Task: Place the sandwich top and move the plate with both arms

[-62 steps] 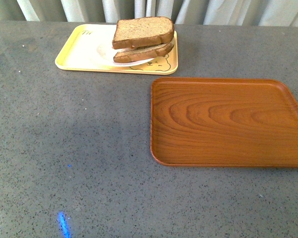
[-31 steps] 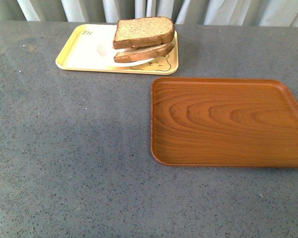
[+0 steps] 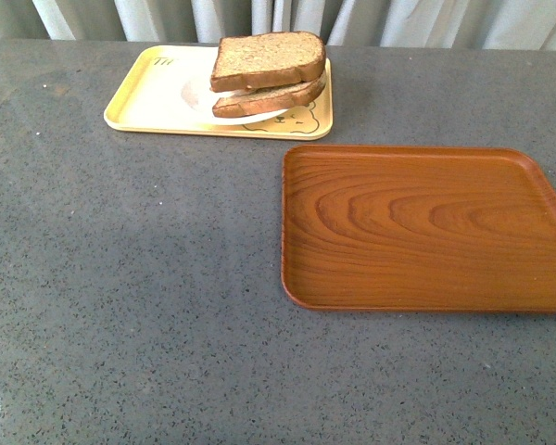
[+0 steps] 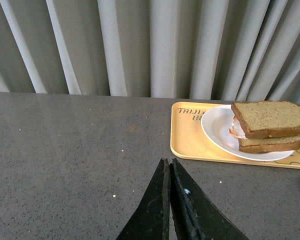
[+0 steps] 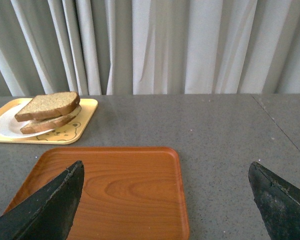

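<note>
Light: we see soft, even brightness.
Shadows: faint on the grey table (image 3: 148, 278).
Focus: sharp in every view.

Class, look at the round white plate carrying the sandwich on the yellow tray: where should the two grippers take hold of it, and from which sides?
Probably grip the round white plate at its bare rim, one gripper from each side. The brown bread sandwich covers its right part and overhangs there, so the exposed left rim is easier; its shallow edge lies low on the pale yellow tray, calling for a low, sideways approach.
</note>
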Controlling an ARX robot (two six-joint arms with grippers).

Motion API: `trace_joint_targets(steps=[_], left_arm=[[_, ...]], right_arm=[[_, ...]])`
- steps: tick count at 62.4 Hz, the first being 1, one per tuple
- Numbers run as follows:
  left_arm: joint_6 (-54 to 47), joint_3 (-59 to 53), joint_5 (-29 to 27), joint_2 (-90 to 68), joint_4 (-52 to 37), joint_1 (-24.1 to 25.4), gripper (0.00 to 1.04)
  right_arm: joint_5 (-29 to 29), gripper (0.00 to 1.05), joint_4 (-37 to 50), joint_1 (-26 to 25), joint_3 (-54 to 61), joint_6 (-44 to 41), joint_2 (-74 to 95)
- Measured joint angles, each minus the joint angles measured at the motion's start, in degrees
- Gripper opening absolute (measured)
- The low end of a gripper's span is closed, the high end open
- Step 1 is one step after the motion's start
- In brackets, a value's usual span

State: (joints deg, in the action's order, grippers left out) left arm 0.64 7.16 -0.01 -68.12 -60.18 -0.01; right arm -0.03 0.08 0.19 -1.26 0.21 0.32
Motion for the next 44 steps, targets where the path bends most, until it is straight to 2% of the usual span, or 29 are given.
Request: trace_joint_targets(steps=[15,44], left_arm=[[0.0,-3.2,0.0,9.9,6.6,0.0,0.02],[0.0,-6.3,0.0,31.5,24.6,0.0,0.02]], right_arm=[[0.0,0.96,0.0,0.0,0.0,0.0,0.0],[0.0,0.96,0.0,0.0,0.0,0.0,0.0]])
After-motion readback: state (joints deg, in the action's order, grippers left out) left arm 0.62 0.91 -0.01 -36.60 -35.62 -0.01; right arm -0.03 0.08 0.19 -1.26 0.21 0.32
